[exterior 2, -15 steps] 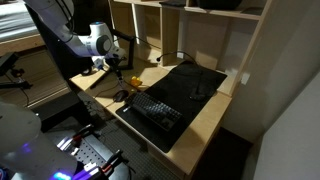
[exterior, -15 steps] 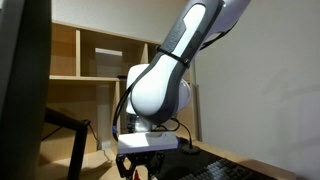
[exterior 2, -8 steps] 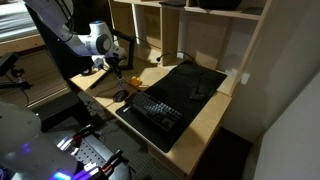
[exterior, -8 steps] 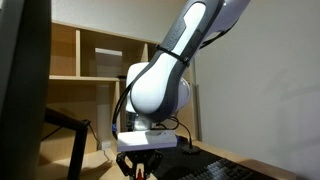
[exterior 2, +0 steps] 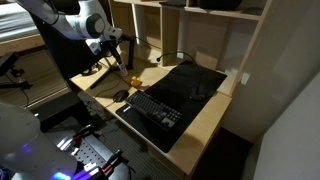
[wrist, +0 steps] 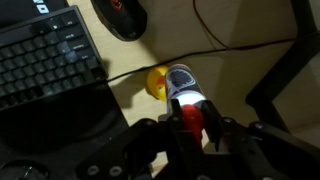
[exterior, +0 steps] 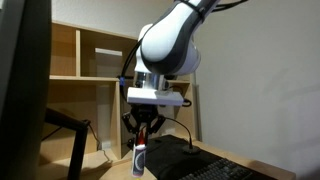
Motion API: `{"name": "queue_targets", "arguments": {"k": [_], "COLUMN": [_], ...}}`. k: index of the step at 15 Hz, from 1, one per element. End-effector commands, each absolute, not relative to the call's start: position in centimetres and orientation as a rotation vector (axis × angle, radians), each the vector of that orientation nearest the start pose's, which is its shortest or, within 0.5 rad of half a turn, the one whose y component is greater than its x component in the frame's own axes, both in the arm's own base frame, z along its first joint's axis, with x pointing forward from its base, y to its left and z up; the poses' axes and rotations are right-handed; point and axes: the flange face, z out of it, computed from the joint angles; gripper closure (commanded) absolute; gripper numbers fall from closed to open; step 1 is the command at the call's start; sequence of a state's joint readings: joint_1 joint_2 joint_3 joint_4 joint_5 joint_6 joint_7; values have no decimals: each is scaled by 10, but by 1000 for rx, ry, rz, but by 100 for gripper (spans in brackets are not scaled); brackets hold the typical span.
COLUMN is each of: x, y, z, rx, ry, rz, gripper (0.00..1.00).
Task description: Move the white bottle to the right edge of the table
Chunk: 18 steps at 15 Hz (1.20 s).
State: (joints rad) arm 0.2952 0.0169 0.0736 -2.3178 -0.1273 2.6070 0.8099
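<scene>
My gripper (exterior: 143, 126) is shut on the white bottle (exterior: 140, 157) by its red cap and holds it hanging upright above the table (exterior 2: 205, 112). In the wrist view the bottle (wrist: 184, 90) points away from the jaws (wrist: 190, 122), with the red cap between the fingers and the label band showing. In an exterior view the gripper (exterior 2: 117, 59) hovers over the far left part of the table; the bottle can be made out there, hanging below it.
A black keyboard (exterior 2: 153, 111) lies on a dark desk mat (exterior 2: 190, 85). A black mouse (wrist: 122, 15) and its cable lie near a small yellow object (wrist: 156, 84) under the bottle. A light-wood cubby shelf (exterior: 95, 75) stands behind the table.
The arm has risen and lifted the white bottle off the table; the bottle now hangs in view below the gripper.
</scene>
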Motion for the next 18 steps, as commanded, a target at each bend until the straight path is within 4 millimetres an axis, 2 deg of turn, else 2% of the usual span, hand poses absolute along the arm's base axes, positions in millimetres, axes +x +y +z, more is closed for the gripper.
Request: {"name": "queue_targets", "arguments": {"k": [1, 2, 3, 5, 6, 7, 8, 10, 12, 14, 15, 16, 17, 18], "x": [466, 456, 482, 467, 461, 465, 470, 475, 477, 477, 479, 477, 478, 477], "y": [152, 143, 161, 146, 144, 137, 122, 75, 10, -43, -51, -45, -54, -57], "z": [430, 449, 425, 454, 459, 448, 444, 446, 450, 450, 451, 451, 448, 448], "rx": [-2934, -2914, -2934, -2911, -2907, -2928, -2924, -2896, -2854, -2808, -2771, -2714, -2769, -2745], "ry": [625, 619, 616, 630, 631, 662, 743, 958, 1134, 1316, 1409, 1445, 1361, 1399], "rz": [-448, -441, -445, -456, -466, -427, -423, -458, -499, -510, -503, -477, -506, -500], "gripper": [94, 94, 74, 74, 74, 94, 94, 94, 94, 94, 94, 94, 74, 74]}}
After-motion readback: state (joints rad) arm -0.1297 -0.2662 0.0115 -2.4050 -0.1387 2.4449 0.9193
